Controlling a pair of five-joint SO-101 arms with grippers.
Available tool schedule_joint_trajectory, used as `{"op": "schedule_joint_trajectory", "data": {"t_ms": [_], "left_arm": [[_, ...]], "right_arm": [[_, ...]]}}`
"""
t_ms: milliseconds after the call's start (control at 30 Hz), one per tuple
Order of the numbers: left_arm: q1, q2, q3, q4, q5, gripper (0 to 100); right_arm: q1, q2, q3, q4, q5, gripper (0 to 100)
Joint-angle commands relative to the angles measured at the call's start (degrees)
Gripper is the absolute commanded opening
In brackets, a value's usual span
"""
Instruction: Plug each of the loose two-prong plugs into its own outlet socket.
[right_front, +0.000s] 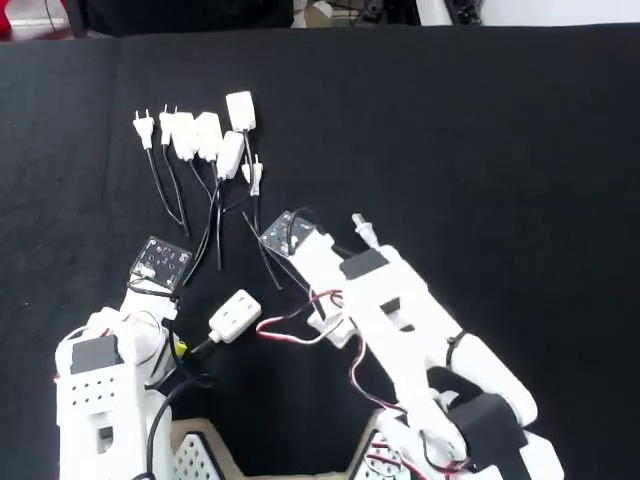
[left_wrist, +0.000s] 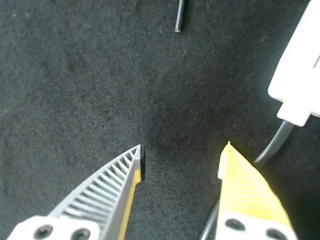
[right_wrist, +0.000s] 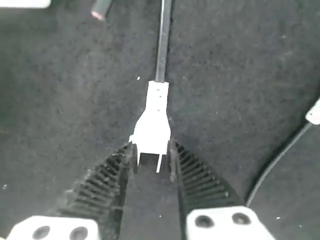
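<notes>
Spreading edge to edge, black cloth (right_front: 520, 150), lying flat and flecked with lint. Showing past its far edge, a thin strip of room: something red (right_front: 20, 15) in one corner, pale clutter (right_front: 320, 12) further along. Standing side by side at the near edge, two white arms: the left arm (right_front: 100, 375) low in the corner, the right arm (right_front: 410, 320) angling toward the middle. Lying on the far left of the cloth, a bunch of white plugs (right_front: 205, 135) and sockets on black cords, some touching, prongs mostly pointing away from the arms. Resting between the two arms, a white socket (right_front: 235, 313) on a black cable (left_wrist: 272, 145), well apart from the bunch. Hanging over bare cloth just beside that socket, the left gripper (left_wrist: 183, 146), fingers (left_wrist: 110, 190) spread wide and holding nothing. Clamping narrowly on one plug (right_wrist: 151, 125) at its prong end, the right gripper (right_wrist: 151, 150), prongs pointing back between its pads, cord (right_wrist: 162, 40) running straight away over the cloth.
</notes>
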Motion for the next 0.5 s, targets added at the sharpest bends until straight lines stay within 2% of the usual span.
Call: {"op": "schedule_joint_trajectory", "data": {"t_ms": [0, 367, 467], "left_arm": [[0.7, -0.4, -0.4, 0.0, -0.4, 25], [0.7, -0.4, -0.4, 0.2, -0.4, 25], [0.7, -0.4, -0.4, 0.2, -0.4, 25]], "right_arm": [[-1.8, 0.8, 1.4, -3.2, -1.2, 9.0], [-5.7, 5.8, -0.9, -2.5, -1.5, 9.3], [-5.7, 8.4, -3.2, -0.8, -4.0, 15.2]]}}
